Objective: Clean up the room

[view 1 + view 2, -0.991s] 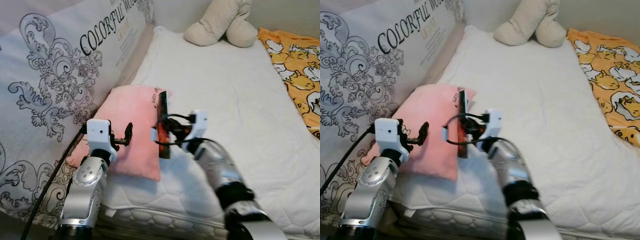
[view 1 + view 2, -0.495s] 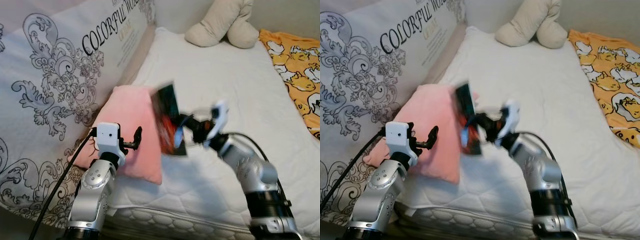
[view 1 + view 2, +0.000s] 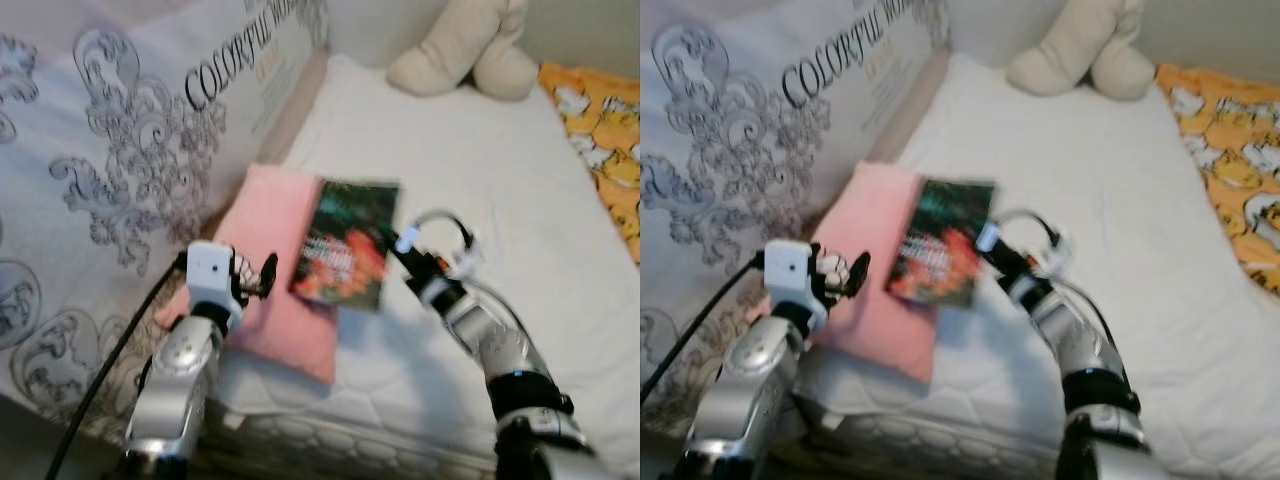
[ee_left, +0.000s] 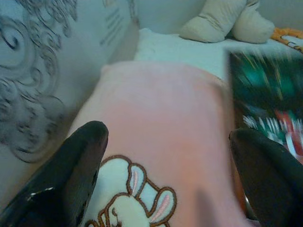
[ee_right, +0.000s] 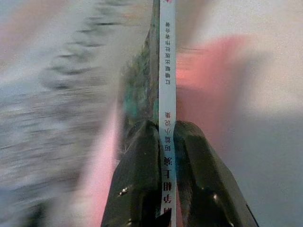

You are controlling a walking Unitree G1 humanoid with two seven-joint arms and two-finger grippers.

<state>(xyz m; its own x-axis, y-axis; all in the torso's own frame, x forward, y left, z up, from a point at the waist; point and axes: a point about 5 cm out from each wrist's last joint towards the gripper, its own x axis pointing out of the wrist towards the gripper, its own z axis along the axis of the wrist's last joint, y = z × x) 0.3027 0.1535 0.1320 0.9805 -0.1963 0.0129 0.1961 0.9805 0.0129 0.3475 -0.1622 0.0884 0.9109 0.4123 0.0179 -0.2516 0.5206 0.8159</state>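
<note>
The right end effector (image 5: pixel 165 156) pinches a book (image 3: pixel 348 243) by its spine, the two black fingers (image 5: pixel 142 161) pressed against either side of the white spine with its printed characters. The book is held flat, its dark green and red cover facing up, above the white bed (image 3: pixel 470 190). Its near-left edge overlaps the right edge of the pink pillow (image 3: pixel 270 270); the book is being moved through the air above the pillow, not resting on it.

The pink pillow lies on the bed near the front-left corner of the mattress, close against a large white cushion (image 3: pixel 120 150) printed with grey scrollwork and the word "COLORFUL". In the left wrist view a small embroidered rabbit shows on the pillow's surface.

The left end effector (image 4: pixel 165 179) sits over the near end of the pillow, its fingers (image 4: pixel 71 165) spread wide apart and gripping nothing, with the book's cover just beside the right finger. A black cable runs down from the left wrist.

At the far end of the bed a beige stuffed toy (image 3: pixel 470 45) lies against the wall, and an orange blanket (image 3: pixel 605 120) with a cartoon pattern covers the bed's right side, well apart from the book.
</note>
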